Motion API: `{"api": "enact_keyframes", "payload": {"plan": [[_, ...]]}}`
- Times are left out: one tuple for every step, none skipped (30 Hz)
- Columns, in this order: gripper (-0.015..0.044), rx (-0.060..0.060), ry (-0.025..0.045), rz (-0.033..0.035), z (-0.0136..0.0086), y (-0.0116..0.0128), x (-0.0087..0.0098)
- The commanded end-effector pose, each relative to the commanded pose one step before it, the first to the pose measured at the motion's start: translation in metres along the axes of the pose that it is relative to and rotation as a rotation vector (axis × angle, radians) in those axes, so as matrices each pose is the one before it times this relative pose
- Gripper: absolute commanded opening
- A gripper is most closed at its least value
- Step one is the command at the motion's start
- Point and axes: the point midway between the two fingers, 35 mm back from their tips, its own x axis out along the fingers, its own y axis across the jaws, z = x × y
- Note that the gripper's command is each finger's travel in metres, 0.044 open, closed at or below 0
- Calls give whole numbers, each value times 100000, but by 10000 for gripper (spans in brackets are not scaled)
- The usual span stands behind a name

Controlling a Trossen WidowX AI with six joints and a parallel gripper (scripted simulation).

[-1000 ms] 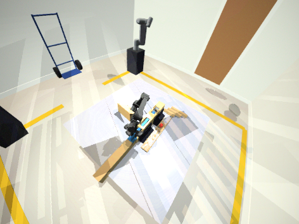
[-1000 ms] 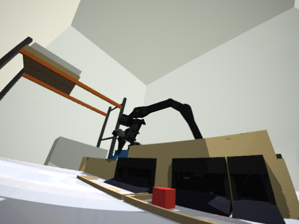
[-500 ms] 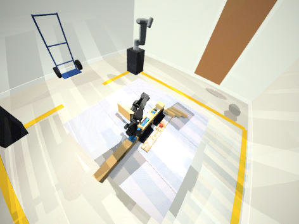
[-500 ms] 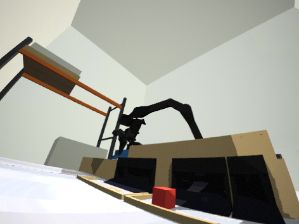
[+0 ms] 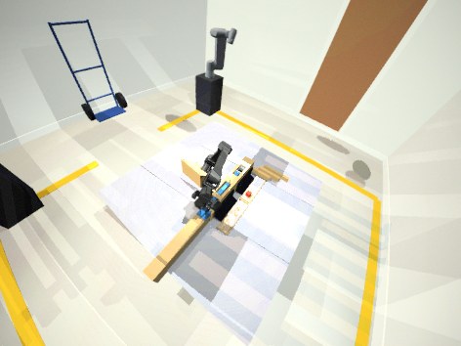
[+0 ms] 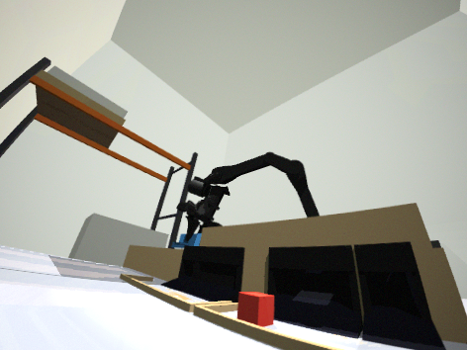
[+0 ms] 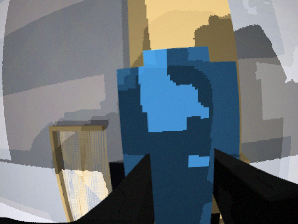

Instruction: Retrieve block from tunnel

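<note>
Right, closest to me in the wrist view, my black fingers (image 5: 204,204) (image 6: 190,232) are clamped on the blue blocky handle (image 5: 204,214) (image 6: 197,239) (image 7: 180,110), just outside the tunnel's end. Beneath and beyond it runs a long tan wooden beam (image 5: 173,251) (image 6: 153,259) (image 7: 190,20). Beside that stands the tan box-shaped tunnel (image 5: 247,160) (image 6: 322,227), with dark openings along its side and blue parts showing through its top. I can't make out the task's small block inside, so I can't confirm its place.

Alongside, a small red cube (image 5: 248,194) (image 6: 255,308) sits in a shallow wood-rimmed tray (image 5: 224,229) (image 6: 237,326) (image 7: 59,180), outside the tunnel. Several tan wooden rods (image 5: 269,172) lie on the worktop near the tunnel's other end.

Farther off, I see an orange-and-black shelf rack (image 6: 185,198), a blue metal hand truck (image 5: 88,68) and a grey arm (image 5: 221,51) on a black pedestal (image 5: 209,95).
</note>
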Motion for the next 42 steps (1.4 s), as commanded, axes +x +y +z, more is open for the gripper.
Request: {"api": "enact_keyframes", "payload": {"plan": [[0,1532,6144,-439,-3506,300,-301],[0,30,31,26,-325,-9,-16],[0,30,32,26,-326,-13,-14],[0,29,33,26,-327,-16,-12],[0,29,34,26,-327,-20,-10],[0,29,35,26,-328,-24,-8],[0,29,36,25,-328,-28,-5],[0,24,30,21,-271,-26,-3],[26,-956,-5951,168,3344,-45,-133],[53,0,0,0,0,0,0],[79,0,0,0,0,0,0],[105,0,0,0,0,0,0],[131,0,0,0,0,0,0],[157,0,0,0,0,0,0],[184,17,98,-11,24,13,-68],[210,34,201,-21,48,27,-139],[236,47,277,-27,64,36,-192],[263,61,360,-33,80,44,-251],[289,76,453,-36,95,52,-317],[315,93,555,-38,108,59,-389],[341,106,640,-34,113,62,-451],[368,111,675,-26,106,58,-477],[394,111,682,-15,93,52,-484],[420,111,686,-4,79,45,-488],[440,91,567,5,55,31,-404],[440,55,343,6,28,17,-245],[440,-105,-1830,-189,-249,-30,1006],[440,130,1208,517,40,67,-85],[440,136,1201,531,38,67,-87],[440,47,398,180,12,22,-29],[440,0,0,0,0,0,0],[440,0,0,0,-3,-3,26],[440,-1,0,0,-7,-7,51],[440,-1,1,1,-10,-10,78],[440,-2,1,1,-13,-13,100],[440,-2,1,1,-17,-17,123],[440,-2,2,1,-20,-20,144],[440,-2,2,1,-23,-22,155],[440,-2,2,1,-24,-23,158],[440,-2,3,1,-25,-24,158],[440,-2,3,1,-26,-25,158],[440,-2,3,1,-27,-25,158]]}}
